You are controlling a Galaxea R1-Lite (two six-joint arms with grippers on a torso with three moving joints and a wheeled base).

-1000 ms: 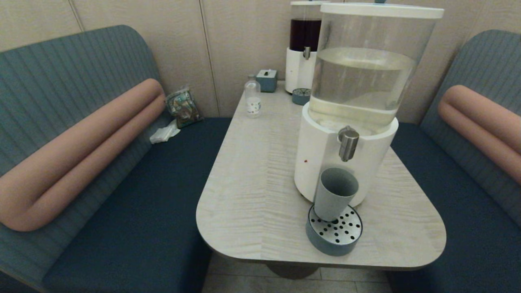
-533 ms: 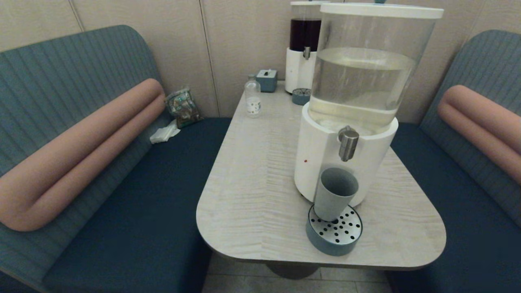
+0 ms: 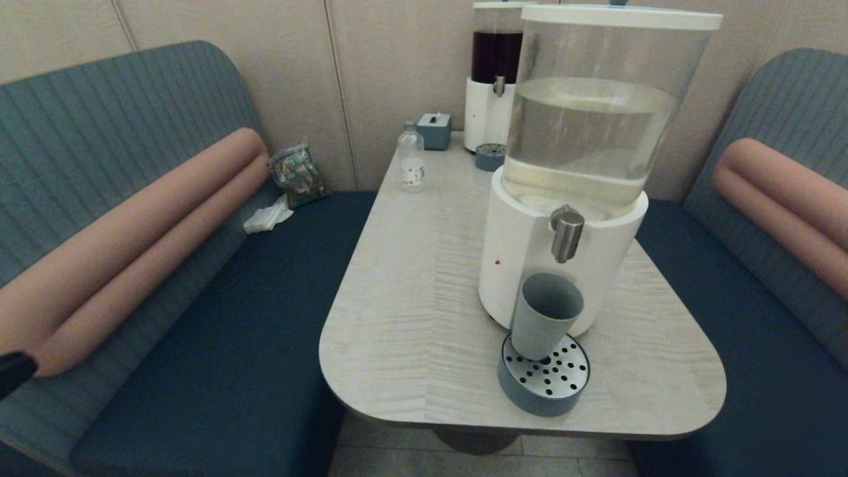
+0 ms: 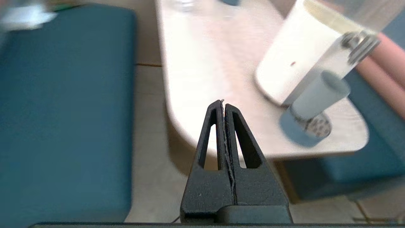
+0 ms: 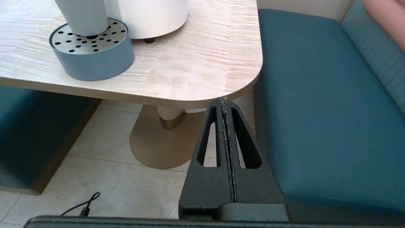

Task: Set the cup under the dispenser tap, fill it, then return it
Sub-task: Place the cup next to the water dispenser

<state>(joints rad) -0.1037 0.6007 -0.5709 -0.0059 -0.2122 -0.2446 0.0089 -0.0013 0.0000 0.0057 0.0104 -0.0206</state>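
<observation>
The grey-blue cup point(image 3: 544, 315) stands on the round perforated drip tray point(image 3: 560, 379), directly below the steel dispenser tap point(image 3: 567, 233) of the big white-based dispenser point(image 3: 530, 258) with the pale liquid. The left wrist view also shows the cup point(image 4: 319, 95) and the tap point(image 4: 360, 47). My left gripper point(image 4: 223, 102) is shut and empty, low by the table's near left corner; a dark tip of it point(image 3: 13, 372) shows at the head view's left edge. My right gripper point(image 5: 223, 100) is shut and empty, below the table's near right corner, out of the head view. The cup's base point(image 5: 84, 15) shows there.
A dark-red-liquid dispenser point(image 3: 493, 79), a small clear bottle point(image 3: 411, 160) and a small blue box point(image 3: 434, 130) stand at the table's far end. Blue benches point(image 3: 218, 344) flank the table point(image 3: 411, 291). The table's pedestal point(image 5: 158, 139) stands on the tiled floor.
A dark tip of my left arm has come into the head view at its left edge. The cup and dispenser have not moved.
</observation>
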